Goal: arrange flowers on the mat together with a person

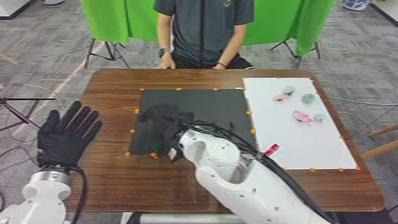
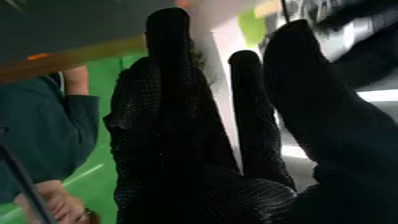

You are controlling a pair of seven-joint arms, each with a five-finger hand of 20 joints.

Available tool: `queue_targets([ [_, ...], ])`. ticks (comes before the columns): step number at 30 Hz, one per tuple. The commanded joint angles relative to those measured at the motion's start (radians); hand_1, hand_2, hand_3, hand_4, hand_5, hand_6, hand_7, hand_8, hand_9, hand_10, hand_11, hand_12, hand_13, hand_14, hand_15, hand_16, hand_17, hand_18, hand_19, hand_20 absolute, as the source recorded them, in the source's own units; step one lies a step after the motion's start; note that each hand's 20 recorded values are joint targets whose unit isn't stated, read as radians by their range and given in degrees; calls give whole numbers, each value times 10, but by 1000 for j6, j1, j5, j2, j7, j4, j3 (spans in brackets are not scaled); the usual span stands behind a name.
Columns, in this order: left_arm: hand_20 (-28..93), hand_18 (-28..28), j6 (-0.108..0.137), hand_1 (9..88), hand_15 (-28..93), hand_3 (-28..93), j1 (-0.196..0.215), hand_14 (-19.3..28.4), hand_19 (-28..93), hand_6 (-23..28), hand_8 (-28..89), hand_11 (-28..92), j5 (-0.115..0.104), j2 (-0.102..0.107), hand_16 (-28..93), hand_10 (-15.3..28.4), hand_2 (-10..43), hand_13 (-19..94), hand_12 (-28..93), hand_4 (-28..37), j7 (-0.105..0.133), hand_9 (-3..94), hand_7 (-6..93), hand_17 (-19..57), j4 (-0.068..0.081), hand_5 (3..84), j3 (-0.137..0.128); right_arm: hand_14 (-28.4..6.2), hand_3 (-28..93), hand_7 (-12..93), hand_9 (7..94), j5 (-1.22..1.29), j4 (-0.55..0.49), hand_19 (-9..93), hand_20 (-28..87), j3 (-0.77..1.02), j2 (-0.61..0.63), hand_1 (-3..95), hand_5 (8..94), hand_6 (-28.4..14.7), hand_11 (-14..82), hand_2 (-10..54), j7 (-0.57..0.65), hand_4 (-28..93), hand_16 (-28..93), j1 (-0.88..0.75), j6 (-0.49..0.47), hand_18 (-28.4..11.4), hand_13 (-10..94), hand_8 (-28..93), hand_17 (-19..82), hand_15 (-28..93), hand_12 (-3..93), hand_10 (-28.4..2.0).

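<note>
Head view: the right robot hand [image 1: 167, 119], fingers apart near the left edge of the black rectangular mat [image 1: 218, 102], could rumple it sweeping low.

I'm working in what looks like a lab: green backdrop [image 1: 289, 25] across the head view's top, tripod [image 1: 25, 99] at its left edge, cables [image 1: 364, 102] on grey floor [image 1: 53, 60].

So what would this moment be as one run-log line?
right hand: over black mat | left hand: open, at left edge of table | flowers: pink, pale green, on white sheet
</note>
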Motion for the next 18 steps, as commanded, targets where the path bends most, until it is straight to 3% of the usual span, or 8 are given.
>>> queue_targets([
  [1, 119, 126, -11, 285, 260, 644, 29, 134, 313, 66, -109, 176, 5, -14, -67, 141, 184, 318, 68, -283, 18, 412, 130, -37, -3, 473, -44, -98, 737, 171, 459, 163, -159, 831, 306, 151, 65, 412, 445, 31, 79, -95, 27, -283, 199, -79, 68, -166, 641, -162, 434, 403, 99, -147],
  [4, 119, 125, -14, 287, 255, 619, 33, 132, 310, 66, -108, 174, 3, -16, -66, 141, 191, 318, 66, -283, 24, 413, 125, -37, -4, 474, -60, -112, 743, 136, 448, 257, -207, 813, 274, 242, 86, 360, 395, -4, 75, -91, 25, -262, 182, -133, 82, -171, 622, -135, 418, 396, 98, -154],
  [5, 118, 125, -11, 288, 253, 614, 37, 131, 309, 66, -108, 174, 5, -18, -67, 141, 193, 318, 66, -283, 24, 412, 123, -37, -7, 473, -66, -116, 735, 117, 443, 293, -213, 813, 263, 267, 97, 338, 379, -15, 75, -65, 19, -254, 177, -149, 108, -172, 615, -122, 414, 398, 99, -155],
  [6, 118, 125, -6, 287, 251, 610, 26, 131, 308, 65, -107, 173, 4, -18, -67, 141, 195, 318, 66, -283, 24, 412, 122, -36, 1, 473, -68, -118, 734, 111, 441, 317, -206, 815, 256, 296, 97, 322, 372, -18, 74, -45, 13, -248, 174, -156, 115, -172, 613, -118, 413, 399, 98, -157],
  [7, 118, 125, -8, 287, 251, 608, 47, 131, 308, 65, -107, 172, 3, -18, -66, 141, 195, 318, 65, -283, 27, 412, 121, -37, -13, 473, -80, -121, 733, 107, 441, 344, -229, 819, 254, 325, 115, 306, 365, -21, 74, -27, 23, -245, 172, -185, 135, -174, 612, -116, 413, 400, 97, -158],
  [13, 120, 125, -9, 284, 250, 605, 101, 131, 307, 65, -104, 171, -3, -14, -64, 141, 197, 319, 66, -283, 64, 412, 120, -37, -48, 472, -134, -139, 725, 94, 438, 540, -237, 816, 230, 489, 171, 253, 370, -37, 73, 50, -25, -241, 163, -270, 218, -175, 577, -106, 402, 407, 98, -171],
  [15, 120, 125, -5, 282, 250, 608, 111, 131, 306, 65, -104, 169, -6, -15, -63, 141, 197, 319, 67, -283, 68, 411, 120, -37, -52, 472, -139, -141, 733, 99, 428, 582, -233, 780, 205, 559, 180, 247, 383, -37, 70, 62, -71, -240, 154, -313, 181, -173, 542, -104, 377, 396, 97, -172],
  [18, 120, 125, -8, 283, 249, 607, 120, 131, 306, 65, -103, 169, -19, -25, -63, 141, 197, 319, 68, -283, 70, 411, 119, -36, -56, 471, -129, -135, 754, 118, 403, 662, -248, 644, 137, 642, 204, 240, 408, -36, 72, 75, -118, -249, 124, -390, 179, -155, 452, -109, 299, 332, 96, -170],
])
